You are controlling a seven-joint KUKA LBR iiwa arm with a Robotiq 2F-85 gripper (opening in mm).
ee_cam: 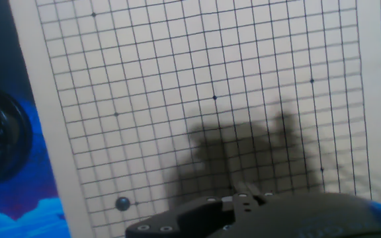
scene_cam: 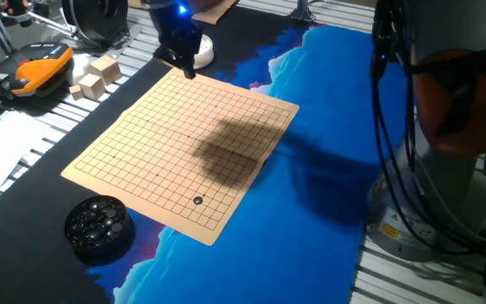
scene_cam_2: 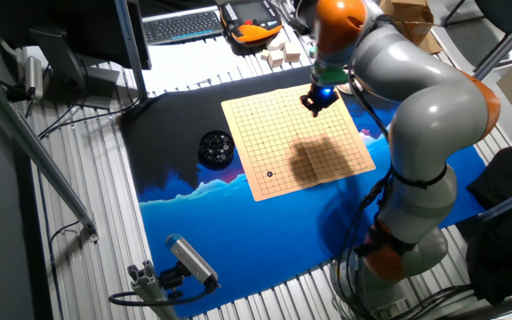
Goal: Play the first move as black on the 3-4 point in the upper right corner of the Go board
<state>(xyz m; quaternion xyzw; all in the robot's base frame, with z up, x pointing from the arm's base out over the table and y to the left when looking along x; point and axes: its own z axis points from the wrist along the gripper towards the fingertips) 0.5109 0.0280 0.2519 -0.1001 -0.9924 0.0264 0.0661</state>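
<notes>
Pale tan and matte, the Go board [scene_cam: 184, 143] is a thin flat sheet ruled with fine dark lines, lying on a blue and black printed mat [scene_cam: 327, 127]. One small glossy black stone [scene_cam: 197, 200] already sits on it, on a crossing a few lines in from a corner. That corner is the far one from the claw [scene_cam: 186, 69], diagonally across the grid. In the hand view the stone [ee_cam: 122, 203] shows low and to the left of the claw's dark body, with the arm's soft shadow above the claw.

The claw hangs over the opposite corner of the board, well apart from the stone and holding nothing I can see. Its fingers are pressed together.

Judging from this, the placing step looks done and the arm is clear of the stone. Whether the stone's corner counts as upper right depends on the player's seat, which is not shown. The round black bowl [scene_cam: 98, 225], full of rounded shiny stones, stands just off the board's edge nearest the placed stone, also far from the claw. The next move probably calls only for a clean retreat without brushing the light, easily shifted board.
</notes>
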